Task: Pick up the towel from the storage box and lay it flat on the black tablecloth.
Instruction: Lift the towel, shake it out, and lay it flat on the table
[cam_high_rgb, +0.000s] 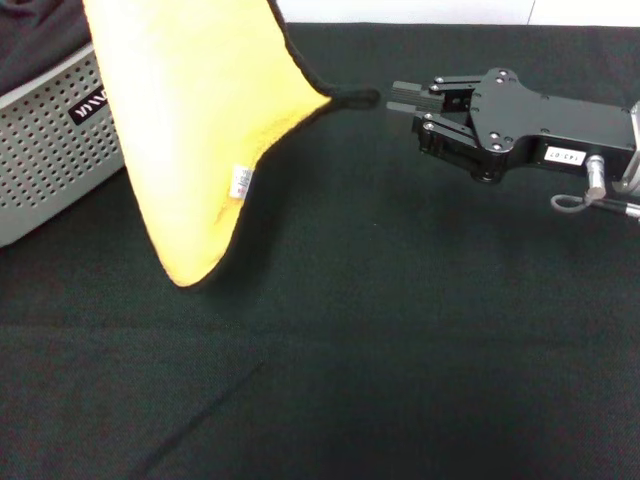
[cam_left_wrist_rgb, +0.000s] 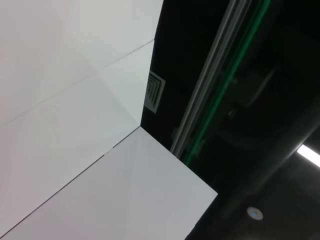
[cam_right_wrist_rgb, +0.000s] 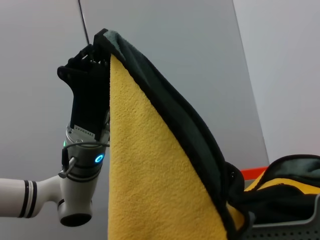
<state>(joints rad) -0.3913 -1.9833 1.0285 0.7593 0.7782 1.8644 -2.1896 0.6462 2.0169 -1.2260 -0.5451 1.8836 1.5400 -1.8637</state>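
Note:
The yellow-orange towel (cam_high_rgb: 200, 130) hangs in the air over the left part of the black tablecloth (cam_high_rgb: 400, 330), its white label (cam_high_rgb: 239, 182) facing me. Its upper corner runs out of the top of the head view. In the right wrist view my left gripper (cam_right_wrist_rgb: 102, 42) is shut on that top corner and the towel (cam_right_wrist_rgb: 150, 175) hangs below it, grey reverse showing along the edge. My right gripper (cam_high_rgb: 390, 98) is at the towel's side corner, which is pulled out to a point towards it, but is not holding it. The storage box (cam_high_rgb: 50, 150) stands at the far left.
Dark black-grey fabric (cam_high_rgb: 30, 30) lies in the storage box behind the towel. The right arm (cam_high_rgb: 540, 130) reaches in from the right edge. The left wrist view shows only white wall panels and a dark ceiling with fittings.

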